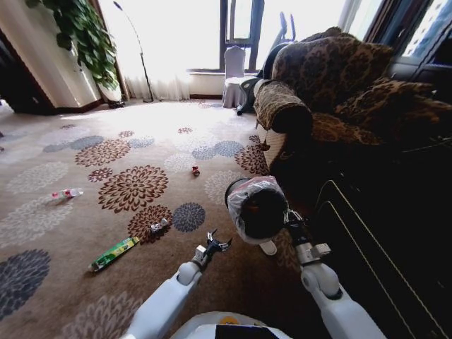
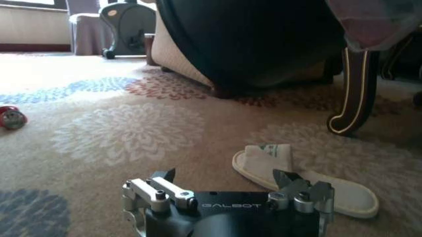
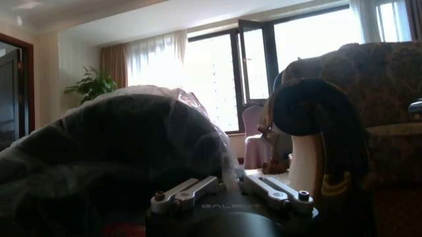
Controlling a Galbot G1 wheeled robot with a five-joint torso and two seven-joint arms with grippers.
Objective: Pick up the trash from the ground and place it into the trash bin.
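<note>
My right gripper (image 1: 289,218) is shut on the rim of the trash bin (image 1: 257,209), a black bucket with a whitish plastic liner, held off the carpet and tilted towards me. In the right wrist view the fingers (image 3: 197,187) pinch the lined rim of the bin (image 3: 112,148). My left gripper (image 1: 215,244) hangs open just left of the bin, low over the carpet. A white slipper (image 2: 310,182) lies right ahead of the open left gripper (image 2: 226,177); in the head view the slipper (image 1: 268,247) peeks out under the bin. Farther left lie a silver-white wrapper (image 1: 159,226), a green wrapper (image 1: 113,254), a clear bottle (image 1: 67,193) and a red bit (image 1: 195,170).
A brown patterned armchair (image 1: 332,85) stands behind the bin, its curved leg (image 2: 353,94) near the slipper. Dark furniture (image 1: 381,233) runs along the right. The flowered carpet (image 1: 127,141) stretches open to the left, towards a potted plant (image 1: 85,35) and bright windows.
</note>
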